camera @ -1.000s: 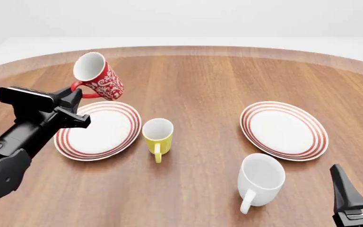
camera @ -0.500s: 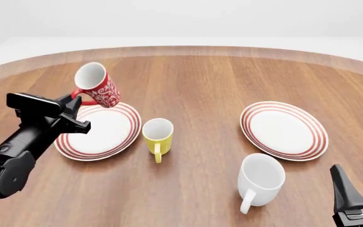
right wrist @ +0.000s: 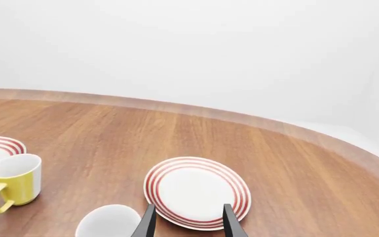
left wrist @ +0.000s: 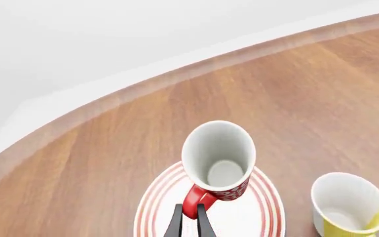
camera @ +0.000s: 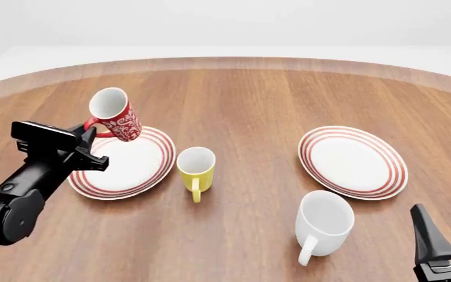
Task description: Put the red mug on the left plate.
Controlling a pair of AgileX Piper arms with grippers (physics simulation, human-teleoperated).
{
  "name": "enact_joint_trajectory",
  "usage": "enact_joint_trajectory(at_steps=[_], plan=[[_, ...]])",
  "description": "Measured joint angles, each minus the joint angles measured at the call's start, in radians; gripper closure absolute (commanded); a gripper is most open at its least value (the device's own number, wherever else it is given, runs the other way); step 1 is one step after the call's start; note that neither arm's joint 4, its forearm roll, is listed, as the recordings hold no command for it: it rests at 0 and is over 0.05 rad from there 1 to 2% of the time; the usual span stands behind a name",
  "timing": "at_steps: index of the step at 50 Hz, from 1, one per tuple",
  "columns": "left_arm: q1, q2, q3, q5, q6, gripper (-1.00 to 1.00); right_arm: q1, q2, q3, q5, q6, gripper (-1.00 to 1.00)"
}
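Note:
The red mug (camera: 115, 115), patterned with white swirls, hangs tilted over the far left part of the left plate (camera: 141, 170). My left gripper (camera: 90, 127) is shut on its red handle. In the left wrist view the red mug (left wrist: 220, 158) shows its white inside, with the thin fingers (left wrist: 191, 222) pinching the handle above the left plate (left wrist: 262, 217). I cannot tell whether the mug's base touches the plate. My right gripper (right wrist: 187, 220) is open and holds nothing, low at the front right corner (camera: 445, 249).
A yellow mug (camera: 195, 170) stands just right of the left plate. A bigger white mug (camera: 323, 224) sits front right, near the right gripper. A second ringed plate (camera: 353, 161) lies to the right. The table's curved far edge (camera: 225, 61) runs behind.
My left gripper has carried the red mug downward and slightly toward me, bringing it closer to the left plate. The right arm has stayed still.

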Motion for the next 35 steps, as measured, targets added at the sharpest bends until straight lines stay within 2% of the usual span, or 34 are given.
enact_joint_trajectory(at_steps=[35], plan=[[0.052,0.090,0.045,-0.086,0.027,1.00,0.000,0.000,0.000,0.000,0.000,-1.00]])
